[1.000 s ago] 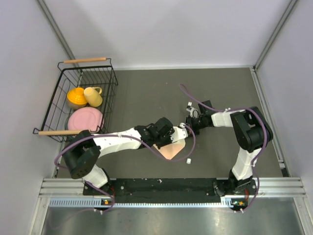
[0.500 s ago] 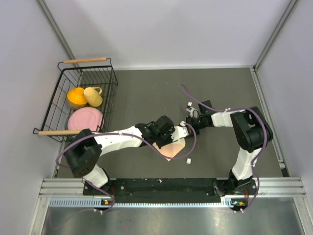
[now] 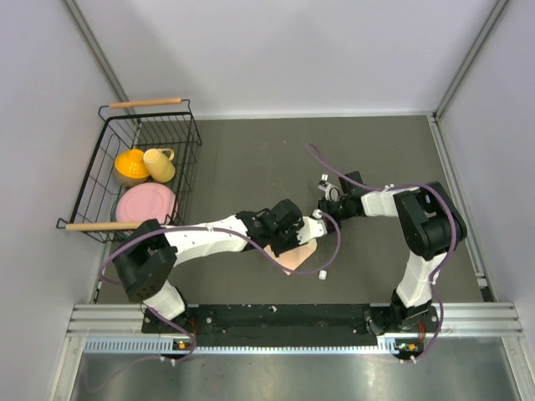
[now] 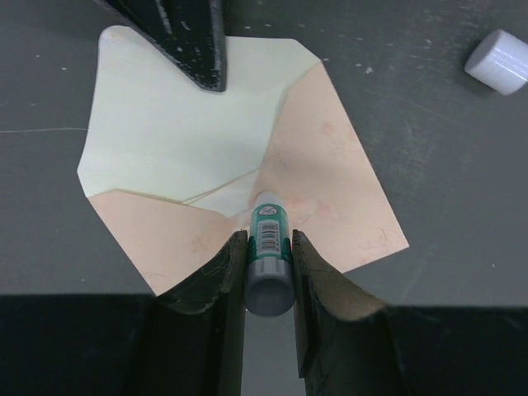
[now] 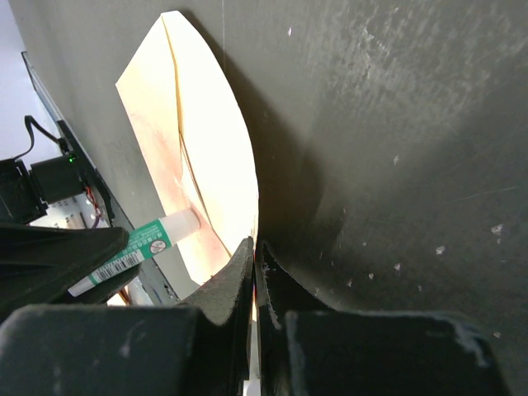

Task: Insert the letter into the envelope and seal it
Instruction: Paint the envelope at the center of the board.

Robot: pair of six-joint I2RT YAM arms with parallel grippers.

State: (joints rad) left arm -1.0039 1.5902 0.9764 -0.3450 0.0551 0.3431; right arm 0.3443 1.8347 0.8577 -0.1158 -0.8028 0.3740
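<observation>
The peach envelope (image 4: pixel 334 194) lies flat on the dark table with its flap (image 4: pixel 177 140) turned open, pale inner side up. My left gripper (image 4: pixel 264 239) is shut on a green-and-white glue stick (image 4: pixel 270 233), whose white tip rests on the envelope at the fold below the flap. My right gripper (image 5: pixel 254 246) is shut on the edge of the envelope's flap (image 5: pixel 210 140), and its dark finger (image 4: pixel 194 41) shows at the flap's far edge. From above, both grippers meet over the envelope (image 3: pixel 298 257). The letter is hidden.
The glue stick's white cap (image 4: pixel 497 62) lies loose on the table right of the envelope, also seen from above as the cap (image 3: pixel 322 273). A black wire basket (image 3: pixel 100 188) with a pink plate, a yellow cup and an orange bowl stands at the left.
My left gripper has shifted a little to the right with the glue stick, over the envelope. The right gripper stays put on the flap.
</observation>
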